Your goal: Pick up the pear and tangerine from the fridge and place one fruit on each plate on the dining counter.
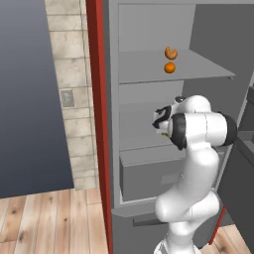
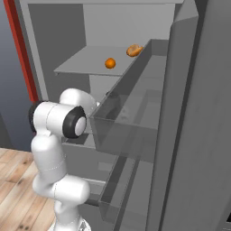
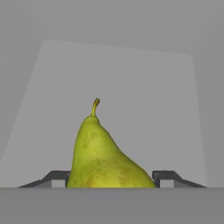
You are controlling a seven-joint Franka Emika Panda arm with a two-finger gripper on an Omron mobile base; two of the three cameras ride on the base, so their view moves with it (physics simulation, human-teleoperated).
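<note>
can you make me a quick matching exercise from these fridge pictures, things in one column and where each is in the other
Things:
1. pear
2. tangerine
3. pastry
4. red side panel

Places:
A. behind the tangerine on the upper shelf
B. between the pincer fingers
C. along the fridge's outer edge
D. near the front of the upper shelf

Pairs: 1-B, 2-D, 3-A, 4-C

Grey fridge (image 1: pixel 149 30) shelves, door open.
We see the tangerine (image 1: pixel 169 68) on the upper shelf (image 1: pixel 144 69), just beside an orange-brown pastry (image 1: pixel 171 52); lower down, the pear (image 3: pixel 103 157) is on its side.
</note>
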